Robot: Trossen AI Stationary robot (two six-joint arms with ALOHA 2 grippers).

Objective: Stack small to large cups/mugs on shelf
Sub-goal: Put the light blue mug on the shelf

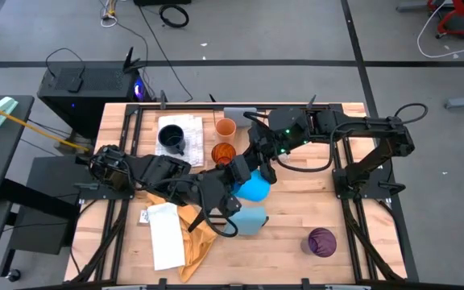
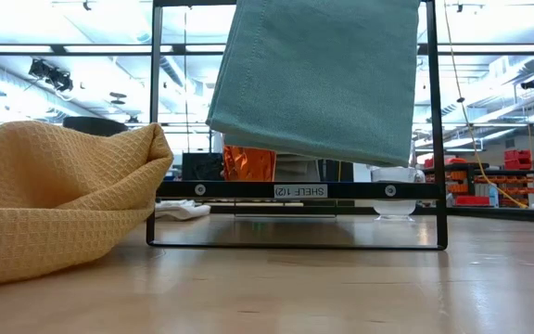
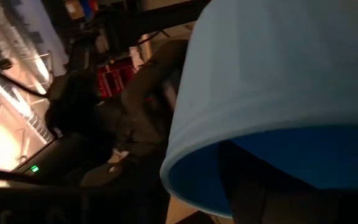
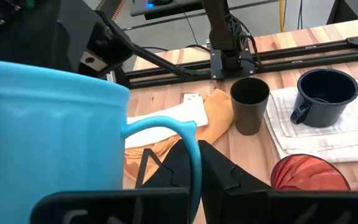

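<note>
From above, the bright blue mug with a handle [image 1: 256, 191] is in the middle of the wooden table [image 1: 353, 225]. The right gripper [image 1: 252, 167] is on it from the far side. The left gripper [image 1: 229, 203] is just beside it on the near left. The small orange cup [image 1: 225, 127] and the see-through amber cup [image 1: 222, 153] stand farther back. The navy mug [image 1: 171, 138] is on a white towel [image 1: 193, 129] at the far left. The see-through purple cup [image 1: 322, 242] is alone at the near right.

From table height, a light blue cloth [image 2: 323, 74] hangs above the table. It is draped over the shelf. A yellow cloth [image 2: 54, 195] lies on the left. Close by is the long shelf with a white label [image 2: 301, 190], with a clear glass [image 2: 395, 199] behind it.

From the left wrist, the blue mug fills the view. I cannot tell if the left gripper has hold of anything.

From the right wrist, the right gripper's two fingers [image 4: 229, 177] are almost closed. The mug's handle is between them, so I think they pinch it. A black cup [image 4: 249, 104] stands beyond.

I think the step now is handing the blue mug from the left gripper to the right. Next, it should go to the shelf and be put down gently in its spot by size, without bumping the orange cups.
</note>
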